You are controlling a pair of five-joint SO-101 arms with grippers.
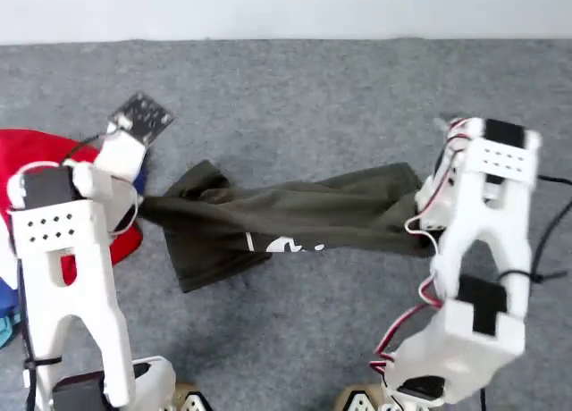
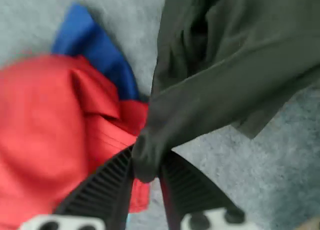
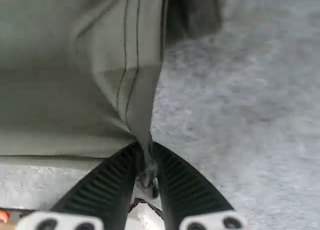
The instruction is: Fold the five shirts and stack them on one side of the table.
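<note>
left gripper (image 2: 146, 171) and right gripper (image 3: 145, 172) each pinching one end of the olive shirt (image 1: 295, 219).
i read the left jaws as pressed onto a bunched corner and the right jaws as clamped on a seamed edge. the shirt spans the gap between the two arms over the middle of the grey table (image 1: 313, 89), with one part sagging toward the arm bases. a red shirt (image 2: 50, 115) lies just beside the left arm, and a blue shirt (image 2: 95, 47) peeks out at its edge.

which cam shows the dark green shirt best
High view: nearly the whole dark green shirt, stretched out. Left wrist view has a bunched corner in the left gripper; right wrist view, a hem in the right gripper.
</note>
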